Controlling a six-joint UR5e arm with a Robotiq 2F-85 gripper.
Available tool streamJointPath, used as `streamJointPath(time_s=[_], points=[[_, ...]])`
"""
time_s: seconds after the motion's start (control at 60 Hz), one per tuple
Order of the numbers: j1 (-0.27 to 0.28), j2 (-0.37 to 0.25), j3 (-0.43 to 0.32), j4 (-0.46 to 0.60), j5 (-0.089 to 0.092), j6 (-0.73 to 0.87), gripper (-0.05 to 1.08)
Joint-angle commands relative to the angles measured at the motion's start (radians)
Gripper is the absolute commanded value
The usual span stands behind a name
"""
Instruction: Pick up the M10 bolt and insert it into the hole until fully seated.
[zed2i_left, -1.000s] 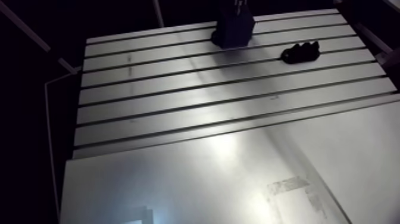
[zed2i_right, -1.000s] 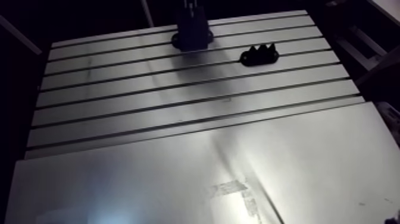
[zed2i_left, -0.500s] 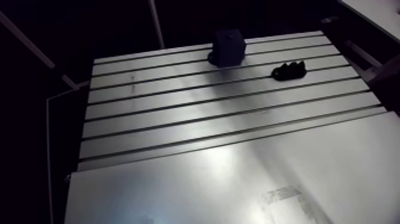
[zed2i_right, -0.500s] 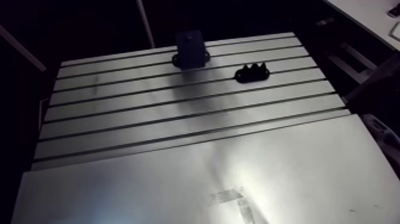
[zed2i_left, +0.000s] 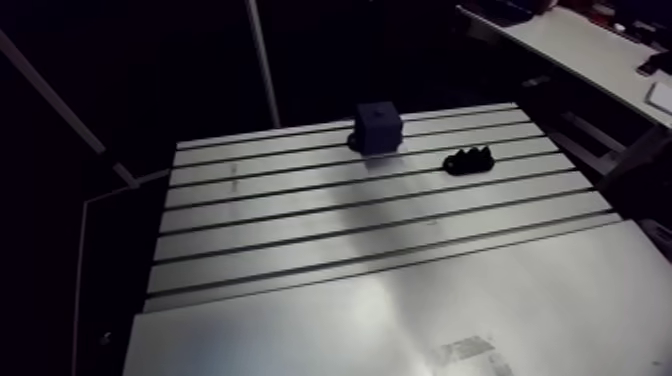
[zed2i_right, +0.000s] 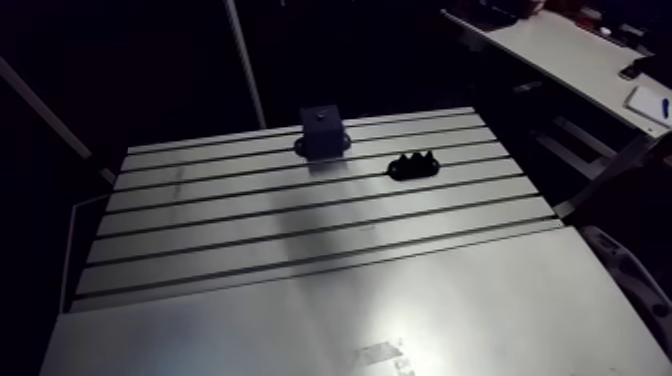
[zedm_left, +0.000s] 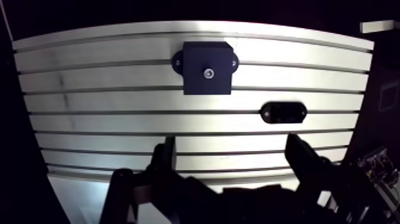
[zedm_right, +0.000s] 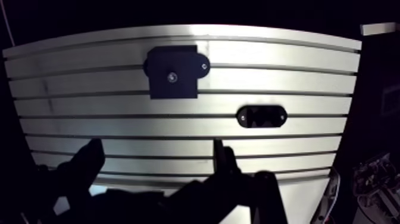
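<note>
A dark blue block stands on the slotted aluminium table near its far edge. A shiny bolt head sits in the middle of the block's top face. My gripper hangs well above the table and short of the block, open, with nothing between its fingers. In the arm view the block shows at the far side, and the gripper is out of frame.
A small black holder with a toothed top lies two slots nearer than the block and off to its side, seen also in the arm view. A smooth metal plate covers the table's near part.
Earlier the gripper stood down on the block; it has since opened and lifted away. The arm view has pulled back and up, so block and holder look smaller.
</note>
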Motion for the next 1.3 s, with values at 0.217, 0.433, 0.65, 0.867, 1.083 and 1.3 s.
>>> streamJointPath(time_s=[0.217, 0.433, 0.65, 0.867, 1.083, 1.3], points=[[0.035, -0.205, 0.044, 0.109, 0.001, 0.024, 0.00], [0.045, -0.248, 0.071, 0.107, 0.005, 0.040, 0.00], [0.057, -0.300, 0.129, 0.087, 0.002, 0.050, 0.00], [0.059, -0.348, 0.204, 0.052, 0.000, 0.061, 0.01], [0.061, -0.357, 0.220, 0.049, -0.003, 0.053, 0.01], [0.059, -0.351, 0.213, 0.049, -0.004, 0.049, 0.01]])
